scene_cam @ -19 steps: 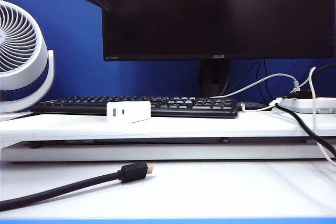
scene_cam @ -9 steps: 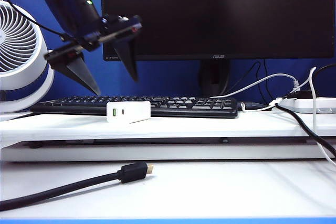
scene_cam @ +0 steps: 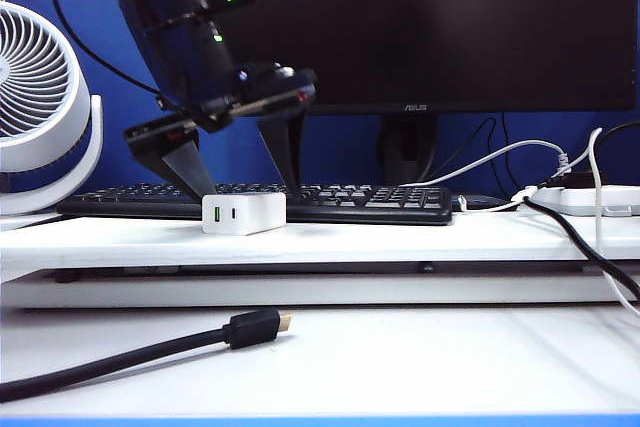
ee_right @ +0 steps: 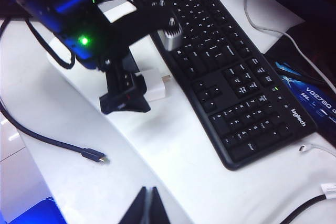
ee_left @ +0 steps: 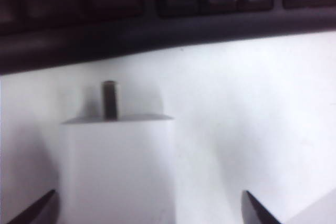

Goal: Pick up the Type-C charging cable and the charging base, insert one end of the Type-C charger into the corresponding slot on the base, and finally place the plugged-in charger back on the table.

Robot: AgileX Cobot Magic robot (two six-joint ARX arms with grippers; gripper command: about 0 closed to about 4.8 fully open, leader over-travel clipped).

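Overhead, left claw (scene_cam: 240, 182) straddles charging base (scene_cam: 244, 214); right claw (ee_right: 147, 205) closed.

Charger block (scene_cam: 244, 214): small white rectangular block, lying flat on the raised shelf board of the desk (scene_cam: 400, 239), just in front of the keyboard.
Ports: green port and dark slot on the face toward the exterior camera.
Prong: a metal plug prong sticks out of the far end, toward the keyboard.
Charging cable (ee_right: 315, 149): thick black cable; its plug end lies on the lower desk surface in front of the raised shelf, well apart from the block.
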